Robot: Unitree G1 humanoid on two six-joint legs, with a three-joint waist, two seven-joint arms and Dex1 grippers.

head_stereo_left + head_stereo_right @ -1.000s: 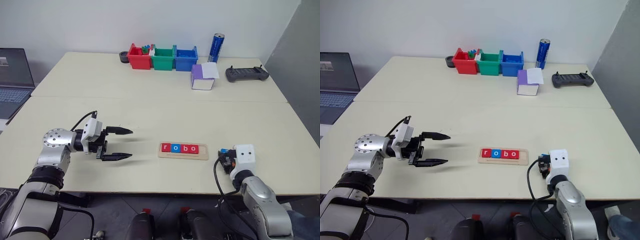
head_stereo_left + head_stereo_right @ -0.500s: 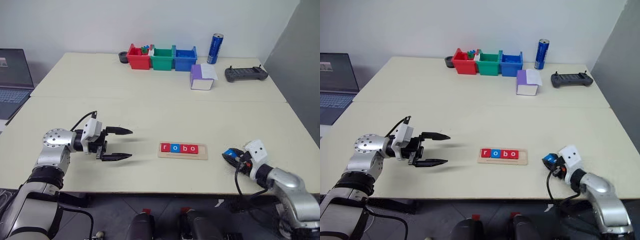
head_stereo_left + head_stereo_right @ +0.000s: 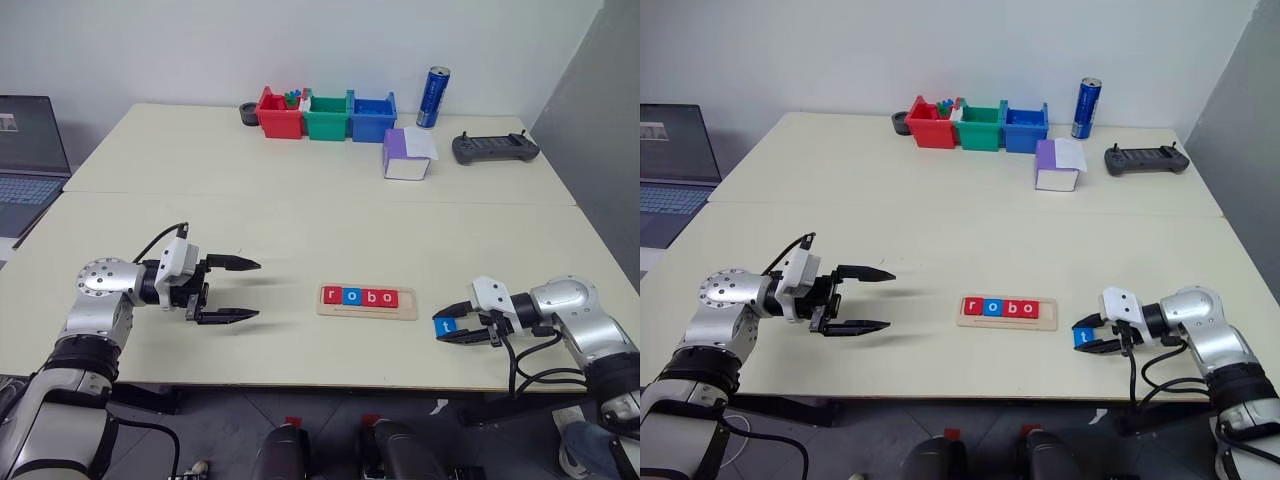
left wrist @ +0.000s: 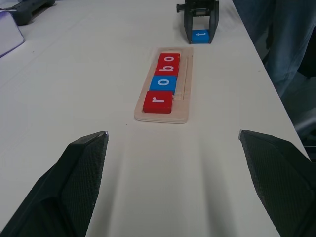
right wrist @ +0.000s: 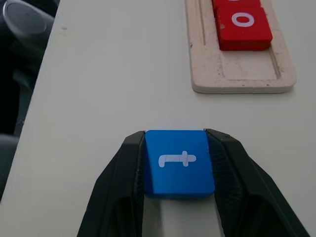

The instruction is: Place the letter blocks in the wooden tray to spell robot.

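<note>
The right end effector (image 3: 452,328) clamps the blue t block (image 5: 179,162) near the surface's front edge (image 3: 400,384), just right of the wooden tray (image 3: 366,299), whose last slot (image 5: 247,64) is free. The left end effector (image 3: 238,289), spread wide, hovers over bare surface left of the tray.

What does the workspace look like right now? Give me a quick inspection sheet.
Surface: pale table, two tops joined.
Job's things: wooden tray holds r, o, b, o; its right end slot is free. Blue t block is clamped in the right hand.
Clutter: three bins, can, purple box, controller, all at the far edge.
Hands: left hand open, empty.
Cables: black wires on both wrists.
Surroundings: laptop at left.
</note>
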